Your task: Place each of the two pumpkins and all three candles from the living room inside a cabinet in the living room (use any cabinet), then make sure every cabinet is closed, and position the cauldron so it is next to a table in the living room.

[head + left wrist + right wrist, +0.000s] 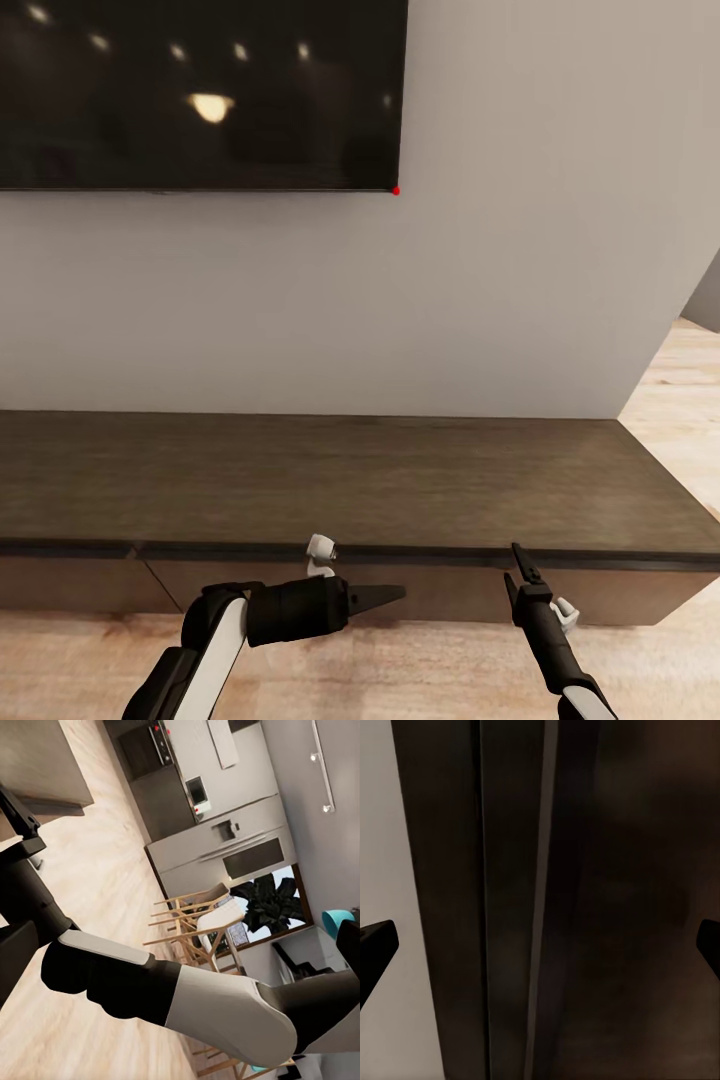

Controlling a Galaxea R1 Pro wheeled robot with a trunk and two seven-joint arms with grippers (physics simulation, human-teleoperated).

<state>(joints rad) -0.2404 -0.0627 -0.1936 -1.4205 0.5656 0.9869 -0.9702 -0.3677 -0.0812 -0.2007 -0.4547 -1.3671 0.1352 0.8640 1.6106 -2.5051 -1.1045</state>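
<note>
My right pincer (515, 565), spread wide, noses the long dark brown wood-grain cabinet (350, 480) at one o'clock, presumably to open a drawer; left pincer's (385, 596) state I cannot tell.

It was a home: a wall-mounted television (200, 95) hung above a low wooden cabinet (340, 480), with what looked like a kitchen (217, 832) beyond.

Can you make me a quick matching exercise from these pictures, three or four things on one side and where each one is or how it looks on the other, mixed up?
Things:
1. cabinet
2. television
3. left gripper
4. right gripper

Descriptions:
A. black screen on the wall, reflecting ceiling lights
B. points sideways toward the other arm
C. long, low, dark brown, against the grey wall
D. points up at the cabinet's front edge, fingers spread

Pairs: 1-C, 2-A, 3-B, 4-D
</note>
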